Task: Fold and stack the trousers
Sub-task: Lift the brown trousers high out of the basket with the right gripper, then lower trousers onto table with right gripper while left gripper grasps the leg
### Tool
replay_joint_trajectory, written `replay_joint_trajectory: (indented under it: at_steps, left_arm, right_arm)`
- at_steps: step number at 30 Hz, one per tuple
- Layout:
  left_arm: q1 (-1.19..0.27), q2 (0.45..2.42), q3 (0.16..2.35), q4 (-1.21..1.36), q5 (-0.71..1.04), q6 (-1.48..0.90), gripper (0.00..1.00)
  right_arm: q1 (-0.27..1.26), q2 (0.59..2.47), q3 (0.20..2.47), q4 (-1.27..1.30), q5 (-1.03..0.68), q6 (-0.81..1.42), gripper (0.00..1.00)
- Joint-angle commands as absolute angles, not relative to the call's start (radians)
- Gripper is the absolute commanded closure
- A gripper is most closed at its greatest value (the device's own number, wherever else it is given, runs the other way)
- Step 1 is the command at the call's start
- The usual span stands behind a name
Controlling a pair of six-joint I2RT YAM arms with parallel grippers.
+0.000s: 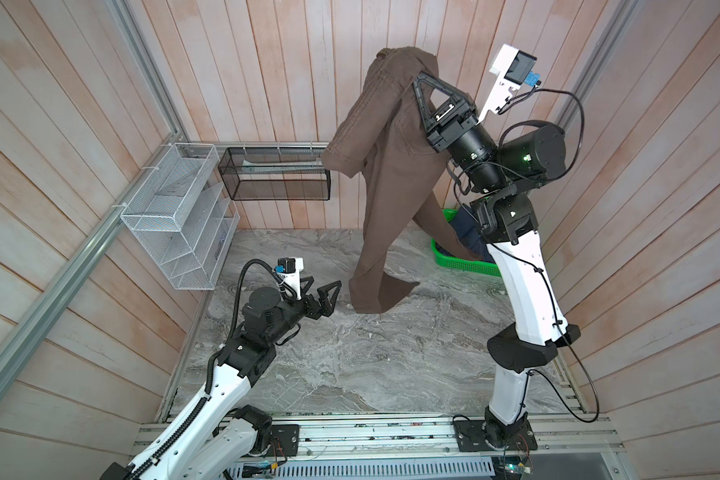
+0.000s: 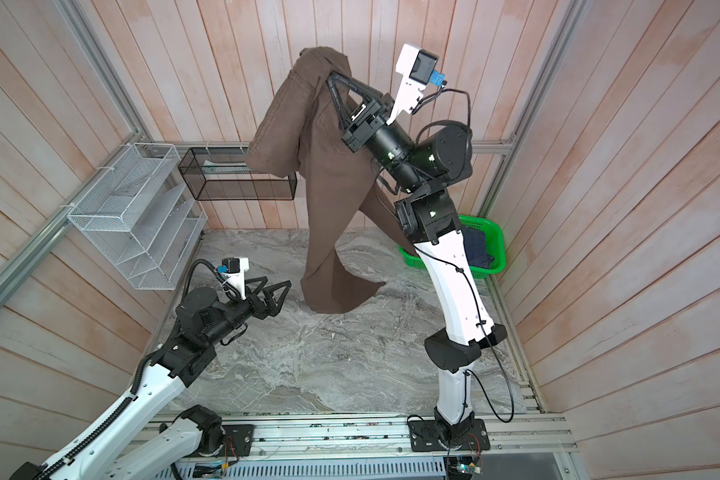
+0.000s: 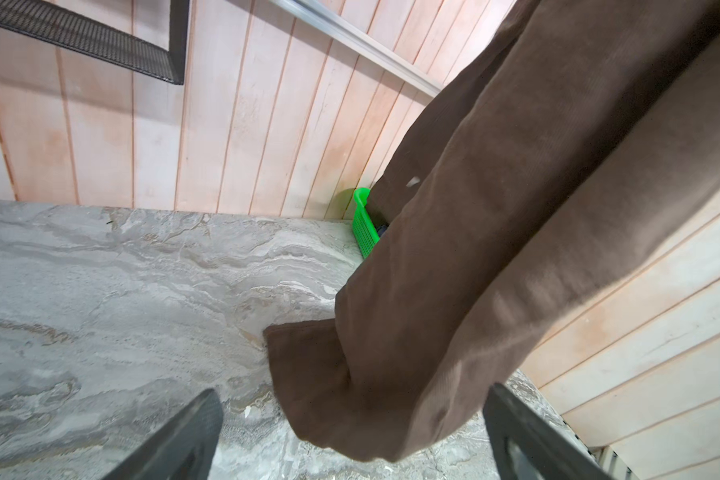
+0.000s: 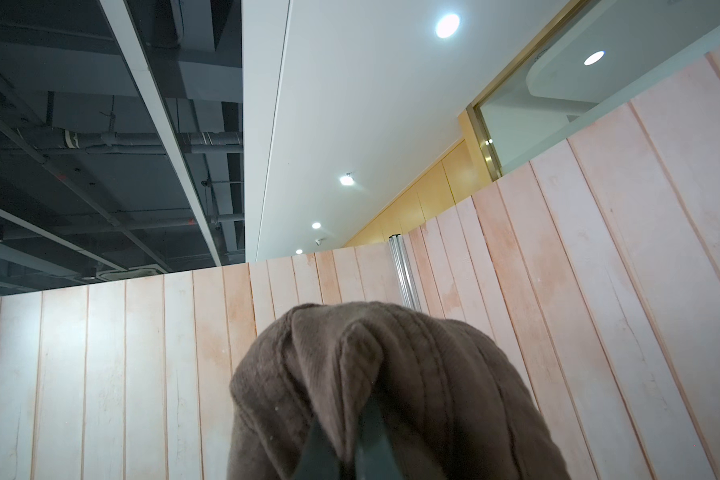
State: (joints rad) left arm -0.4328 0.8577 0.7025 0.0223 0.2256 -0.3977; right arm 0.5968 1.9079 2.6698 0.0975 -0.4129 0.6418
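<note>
Where the desk's left edge meets the wall: one white wire-mesh tiered rack [image 1: 171,216], hung on the planks.
Back wall: one black mesh oblong basket [image 1: 275,174], fixed above the grey marbled desk [image 1: 350,365].
Low left: one left claw [image 1: 325,283], well above the desk, its two fingers spread wide and empty, near the hanging hem.
Middle: one pair of dark brown soft-fabric long trousers [image 1: 391,187], hanging from the waist end. Of its two legs, one has its hem crumpled on the desk and the other trails to the green basket.
High right: one right claw [image 1: 419,85], clamped tight on the waist fabric.
Right back corner: one green perforated plastic basket [image 1: 462,262] on the desk, with one dark blue cloth [image 2: 476,247] inside.
</note>
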Motion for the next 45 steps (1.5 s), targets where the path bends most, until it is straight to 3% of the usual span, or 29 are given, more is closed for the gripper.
replay_joint_trajectory:
  at_steps: [1, 6, 12, 18, 22, 27, 31, 35, 40, 42, 45]
  left_arm:
    - [-0.437, 0.832, 0.684, 0.054, 0.263, -0.399, 0.0]
    - [-0.437, 0.844, 0.698, -0.031, 0.249, -0.398, 0.0]
    - [-0.437, 0.915, 0.758, -0.201, 0.21, -0.392, 0.0]
    - [-0.437, 0.966, 0.776, -0.286, 0.184, -0.394, 0.0]
    - [-0.437, 1.045, 0.805, -0.331, 0.199, -0.4, 0.02]
    - [-0.437, 1.037, 0.807, -0.307, 0.165, -0.432, 0.04]
    - [-0.437, 0.92, 0.809, -0.312, 0.081, -0.465, 0.05]
    - [-0.437, 0.714, 0.8, -0.326, -0.018, -0.496, 0.06]
    - [-0.437, 0.388, 0.772, -0.328, -0.182, -0.503, 0.06]
    - [-0.437, 0.287, 0.776, -0.344, -0.229, -0.492, 0.06]
    - [-0.437, 0.235, 0.813, -0.406, -0.267, -0.48, 0.06]
  right_arm:
    - [0.61, 1.807, 2.623, 0.029, -0.286, 0.582, 1.0]
    - [0.61, 1.668, 2.363, -0.226, -0.011, 0.459, 1.0]
    - [0.606, 1.425, 1.815, -0.246, 0.217, 0.404, 1.0]
    - [0.529, 1.133, 1.307, -0.278, 0.32, 0.479, 1.0]
    - [0.463, 0.998, 1.161, -0.344, 0.285, 0.538, 1.0]
    - [0.496, 1.041, 1.3, -0.311, 0.029, 0.546, 1.0]
    - [0.689, 1.214, 1.569, -0.231, -0.076, 0.462, 1.0]
    - [0.884, 1.533, 2.048, -0.233, -0.193, 0.348, 1.0]
    - [1.039, 2.066, 2.925, -0.236, -0.381, 0.36, 1.0]
    - [1.043, 2.095, 2.89, -0.028, -0.442, 0.453, 1.0]
    - [1.056, 1.974, 2.552, 0.245, -0.434, 0.473, 1.0]
